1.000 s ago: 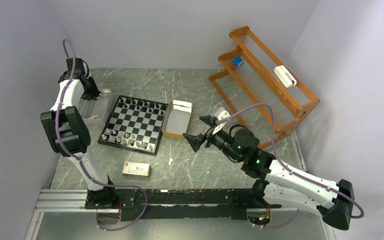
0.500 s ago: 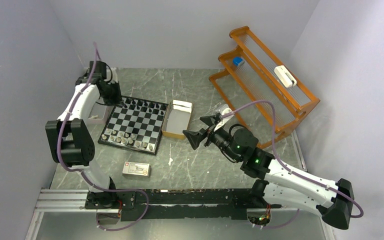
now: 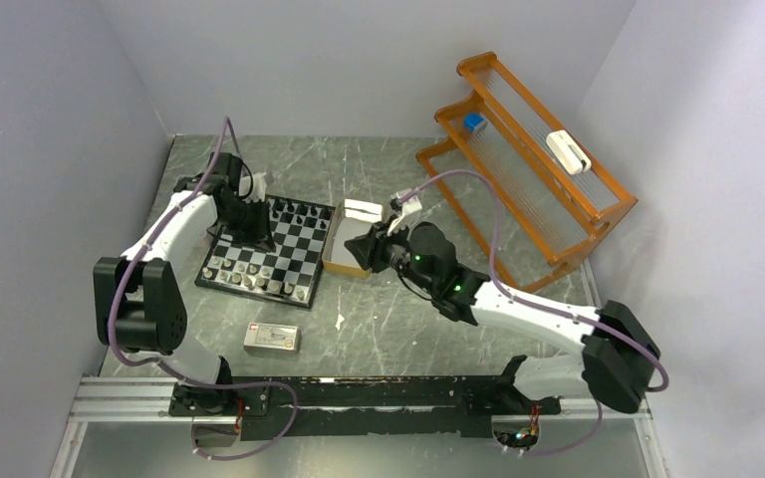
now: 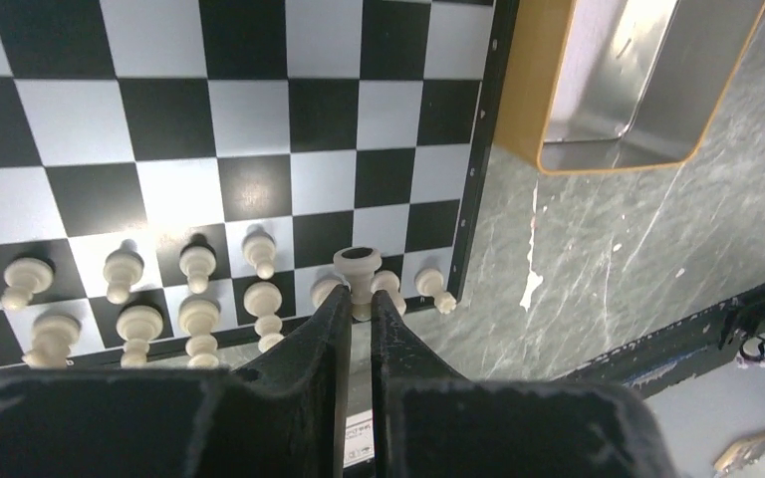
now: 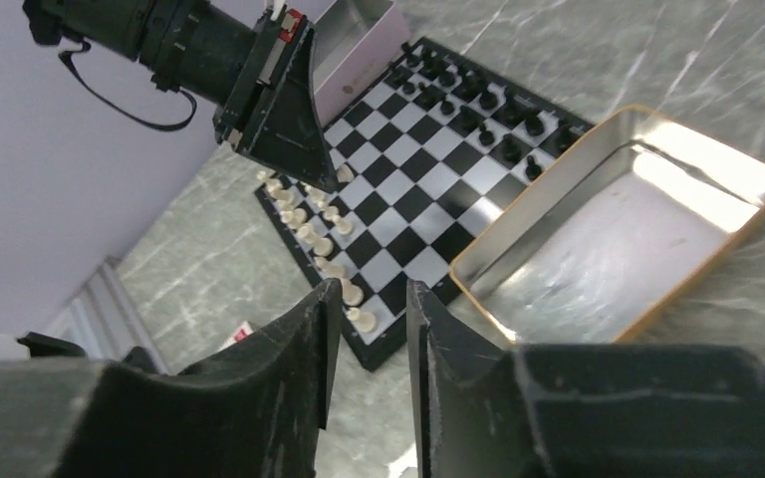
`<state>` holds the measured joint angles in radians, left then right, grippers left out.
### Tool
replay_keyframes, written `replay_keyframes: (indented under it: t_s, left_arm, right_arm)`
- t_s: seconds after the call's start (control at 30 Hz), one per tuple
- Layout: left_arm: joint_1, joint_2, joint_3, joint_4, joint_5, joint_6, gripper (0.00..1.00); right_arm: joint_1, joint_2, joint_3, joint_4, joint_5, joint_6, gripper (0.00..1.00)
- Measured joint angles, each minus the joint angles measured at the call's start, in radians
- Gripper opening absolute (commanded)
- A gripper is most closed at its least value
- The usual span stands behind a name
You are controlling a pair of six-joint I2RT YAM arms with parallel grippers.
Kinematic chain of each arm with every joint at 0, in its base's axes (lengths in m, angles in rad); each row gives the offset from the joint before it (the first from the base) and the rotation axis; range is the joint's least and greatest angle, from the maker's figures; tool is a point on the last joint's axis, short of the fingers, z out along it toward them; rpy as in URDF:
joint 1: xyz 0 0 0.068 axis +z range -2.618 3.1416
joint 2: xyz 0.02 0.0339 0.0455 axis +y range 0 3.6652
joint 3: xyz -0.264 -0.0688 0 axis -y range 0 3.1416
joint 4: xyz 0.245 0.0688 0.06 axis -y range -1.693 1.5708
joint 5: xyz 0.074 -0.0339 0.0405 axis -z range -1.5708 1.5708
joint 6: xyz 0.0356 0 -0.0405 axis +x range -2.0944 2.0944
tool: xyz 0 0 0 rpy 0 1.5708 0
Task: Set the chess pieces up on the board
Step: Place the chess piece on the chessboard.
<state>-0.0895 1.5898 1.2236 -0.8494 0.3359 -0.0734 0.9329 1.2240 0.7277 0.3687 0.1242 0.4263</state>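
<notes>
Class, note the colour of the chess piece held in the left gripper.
Pale cream-white. The chess piece in the left gripper shows best in the left wrist view.

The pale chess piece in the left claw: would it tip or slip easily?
Probably light: the pale chess piece is tiny, pinched in the left gripper. Likely tippy once set down: tall and slim. May slip, looking smooth and rounded.

Orange rack (image 3: 528, 169), open tan box (image 3: 343, 239), white-and-red carton (image 3: 271, 338)
</notes>
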Motion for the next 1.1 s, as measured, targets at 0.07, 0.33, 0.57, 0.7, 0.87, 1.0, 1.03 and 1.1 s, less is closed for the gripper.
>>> replay_keyframes:
  t_s: [0.07,0.33,0.57,0.7,0.87,1.0,1.03,1.1]
  left_arm:
    - [-0.003,-0.011,-0.021,-0.002,0.014,0.002,0.14]
    - [-0.016,-0.041,-0.069,0.001,0.061,0.002,0.14]
    - [-0.018,-0.047,-0.124,0.005,0.065,-0.002,0.13]
    - [-0.019,-0.047,-0.137,0.005,0.065,-0.002,0.12]
    - [-0.019,-0.045,-0.137,0.007,0.066,-0.002,0.12]
    - [-0.019,-0.038,-0.137,0.007,0.071,-0.002,0.12]
    - [-0.019,-0.037,-0.137,0.007,0.074,-0.002,0.12]
    - [-0.019,-0.035,-0.137,0.008,0.081,-0.002,0.12]
  right_arm:
    - [-0.015,0.054,0.009,0.037,-0.036,0.031,0.15]
    - [-0.038,0.325,0.140,0.138,-0.209,0.092,0.00]
    - [-0.035,0.546,0.286,0.164,-0.303,0.125,0.00]
    - [-0.022,0.656,0.386,0.153,-0.329,0.127,0.00]
    - [-0.008,0.750,0.457,0.148,-0.348,0.127,0.00]
    - [-0.006,0.801,0.484,0.132,-0.357,0.127,0.00]
    - [-0.006,0.811,0.490,0.128,-0.359,0.127,0.00]
    - [-0.006,0.824,0.497,0.125,-0.364,0.127,0.00]
